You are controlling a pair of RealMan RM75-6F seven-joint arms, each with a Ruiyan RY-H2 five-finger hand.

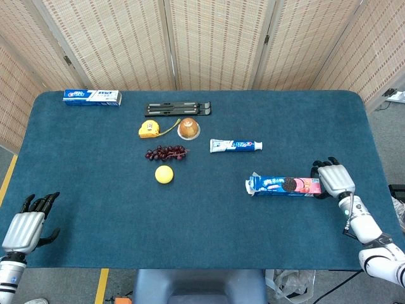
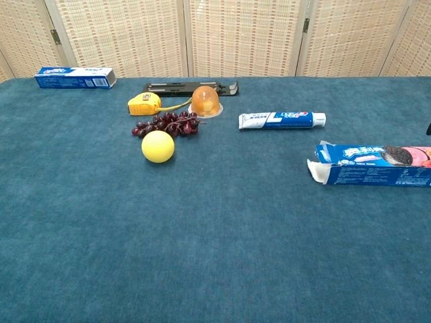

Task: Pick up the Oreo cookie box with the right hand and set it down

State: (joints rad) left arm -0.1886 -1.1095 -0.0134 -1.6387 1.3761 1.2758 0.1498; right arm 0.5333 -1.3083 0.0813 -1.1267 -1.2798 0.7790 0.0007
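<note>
The blue Oreo cookie box [image 1: 283, 185] lies flat on the blue table [image 1: 202, 240], right of centre, with its left flap torn open. The chest view shows the Oreo box [image 2: 374, 165] running off the right edge. My right hand [image 1: 334, 180] is at the box's right end, fingers apart over that end and touching it; no closed grip shows. Only a dark fingertip [image 2: 429, 128] of it shows in the chest view. My left hand [image 1: 24, 229] hovers open at the front left corner, holding nothing.
A toothpaste tube [image 1: 235, 145] lies behind the box. Further left are a yellow ball [image 1: 164, 174], grapes [image 1: 166, 152], a yellow tape measure [image 1: 149, 129], a jelly cup [image 1: 188, 128] and a black stand [image 1: 178, 109]. A toothpaste carton [image 1: 92, 96] sits at the back left.
</note>
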